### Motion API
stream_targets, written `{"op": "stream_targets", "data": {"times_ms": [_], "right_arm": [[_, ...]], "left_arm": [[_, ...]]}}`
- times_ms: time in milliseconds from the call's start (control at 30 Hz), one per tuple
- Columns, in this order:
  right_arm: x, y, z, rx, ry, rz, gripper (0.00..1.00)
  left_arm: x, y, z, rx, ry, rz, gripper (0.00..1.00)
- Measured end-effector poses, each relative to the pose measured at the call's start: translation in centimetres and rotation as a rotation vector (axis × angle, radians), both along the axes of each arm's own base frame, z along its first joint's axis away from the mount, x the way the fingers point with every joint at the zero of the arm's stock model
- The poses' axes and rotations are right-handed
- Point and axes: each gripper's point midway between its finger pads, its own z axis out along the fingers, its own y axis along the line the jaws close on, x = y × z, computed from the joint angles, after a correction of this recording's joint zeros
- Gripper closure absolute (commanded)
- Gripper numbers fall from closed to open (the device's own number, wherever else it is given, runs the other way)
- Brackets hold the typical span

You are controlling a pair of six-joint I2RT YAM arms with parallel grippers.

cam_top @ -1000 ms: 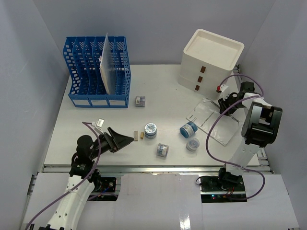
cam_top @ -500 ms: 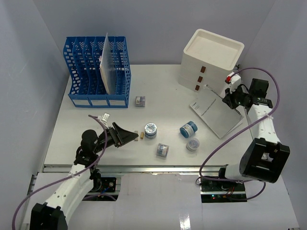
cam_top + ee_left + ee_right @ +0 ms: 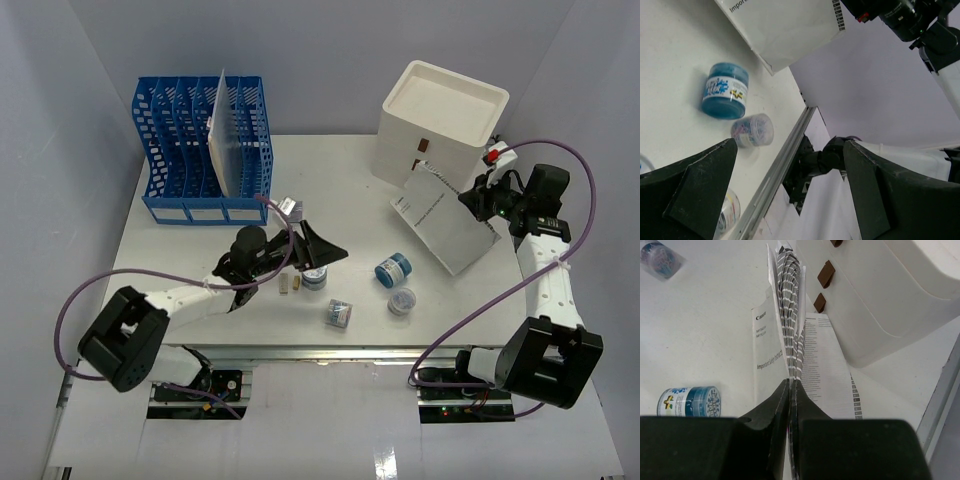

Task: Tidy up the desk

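Now: R gripper (image 3: 478, 203) clenched on edge of manual (image 3: 443, 212), pages fanning, manual tilted up just in front of drawer box (image 3: 440, 115). L gripper (image 3: 325, 252) fingers spread wide, holding nothing, high over centre of desk (image 3: 190, 265), beside blue-patterned jar (image 3: 312, 272).

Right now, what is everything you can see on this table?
blue slotted plastic file rack: 1, blue, far left
white stacked drawer box: 1, white, far right
white paper booklet: 1, white, tilted by that box
blue round plastic jar: 1, blue, middle
clear round jars: 2, clear, near edge
blue-and-white-topped jar: 1, blue-white, partly hidden mid-desk
small tan blocks: 2, tan, middle
matte white desk: 1, white, underneath
left hand: 1, black, open, mid-desk
right hand: 1, black, shut on booklet
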Motion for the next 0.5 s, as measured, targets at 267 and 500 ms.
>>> {"op": "stream_targets", "data": {"times_ms": [267,500], "right_arm": [[-0.3,1.1,2.3,0.075,-0.049,0.004,0.92],[-0.7,2.2,4.2,0.152,-0.071,0.023,0.92]], "left_arm": [[5.8,-5.4,0.9,0.010,-0.088,0.069,0.02],[11.4,-10.0,-1.8,0.033,-0.111,0.092,0.02]]}}
